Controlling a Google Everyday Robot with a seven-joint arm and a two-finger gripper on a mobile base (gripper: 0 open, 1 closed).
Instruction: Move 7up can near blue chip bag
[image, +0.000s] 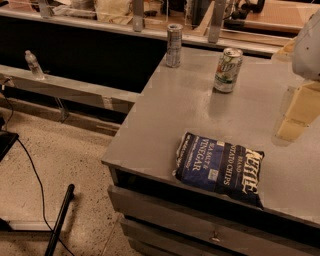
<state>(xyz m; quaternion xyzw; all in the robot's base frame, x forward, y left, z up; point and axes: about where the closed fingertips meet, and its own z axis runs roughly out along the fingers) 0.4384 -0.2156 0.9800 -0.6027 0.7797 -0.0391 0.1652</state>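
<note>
The 7up can (228, 70) stands upright at the back of the grey table, white and green with a silver top. The blue chip bag (220, 168) lies flat near the table's front edge, its white lettering facing up. My gripper (295, 122), cream-coloured under a white arm, hangs over the right side of the table. It is to the right of the can and above and right of the bag, touching neither.
A taller slim silver-grey can (173, 45) stands at the table's back left corner. The grey table (165, 115) has drawers below its front edge. A small plastic bottle (33, 64) stands on a low ledge at left. A cable and a black pole lie on the floor.
</note>
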